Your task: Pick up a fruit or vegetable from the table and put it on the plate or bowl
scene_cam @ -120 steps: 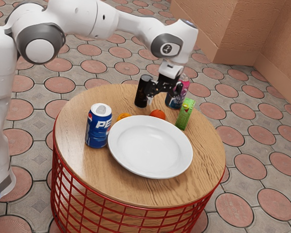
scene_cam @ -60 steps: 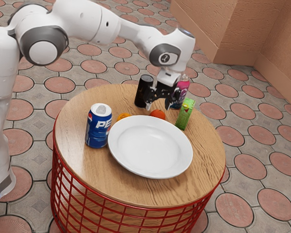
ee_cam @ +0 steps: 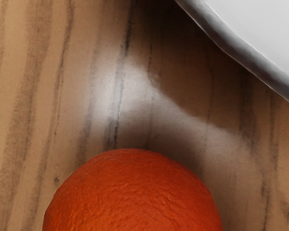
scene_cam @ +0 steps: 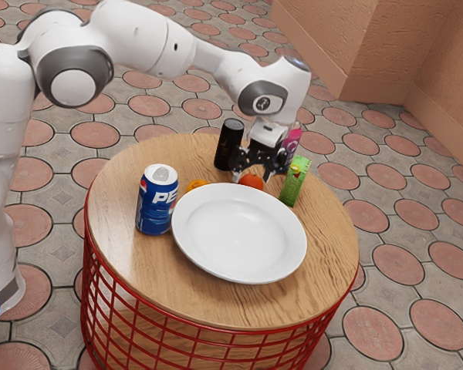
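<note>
A round orange (scene_cam: 251,182) lies on the wooden table (scene_cam: 131,254) just behind the white plate (scene_cam: 239,231). My gripper (scene_cam: 254,173) hangs right over the orange, open, with one black finger on each side of its top and a gap to each. In the wrist view the orange (ee_cam: 132,192) sits directly under my hand, and the plate's rim (ee_cam: 260,38) lies a short way off across bare wood (ee_cam: 48,86). A smaller yellow-orange fruit (scene_cam: 196,185) rests between the orange and the Pepsi can.
A blue Pepsi can (scene_cam: 156,199) stands at the plate's left in the exterior view. Close behind my hand stand a black cylinder (scene_cam: 229,143) and a pink-topped bottle (scene_cam: 291,142). A green carton (scene_cam: 295,180) is just right of the orange.
My hand has come down and slightly toward the plate, from above the black cylinder and bottle to just over the orange. The fingers stay apart. Nothing on the table has moved.
</note>
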### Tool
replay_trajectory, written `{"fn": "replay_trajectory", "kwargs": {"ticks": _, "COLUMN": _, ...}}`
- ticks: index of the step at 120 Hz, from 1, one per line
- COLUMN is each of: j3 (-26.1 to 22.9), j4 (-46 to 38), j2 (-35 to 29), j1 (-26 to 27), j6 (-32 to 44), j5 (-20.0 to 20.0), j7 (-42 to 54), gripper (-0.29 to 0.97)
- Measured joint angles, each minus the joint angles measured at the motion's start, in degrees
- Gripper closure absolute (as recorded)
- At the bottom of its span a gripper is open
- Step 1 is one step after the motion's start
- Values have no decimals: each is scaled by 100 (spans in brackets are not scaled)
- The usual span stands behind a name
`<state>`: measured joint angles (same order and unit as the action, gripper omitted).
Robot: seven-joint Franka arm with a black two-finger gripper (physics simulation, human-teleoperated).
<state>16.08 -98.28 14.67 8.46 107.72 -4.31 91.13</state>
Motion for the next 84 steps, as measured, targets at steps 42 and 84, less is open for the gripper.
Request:
{"fn": "replay_trajectory", "kwargs": {"ticks": 42, "j3": 0, "j4": -1, "j2": 125, "j1": -23, "j6": 122, "j5": 0, "j7": -38, "gripper": 0}}
{"fn": "replay_trajectory", "kwargs": {"ticks": 84, "j3": 0, "j4": -1, "j2": 192, "j1": 27, "j6": 163, "j5": -1, "j7": -83, "gripper": 0}}
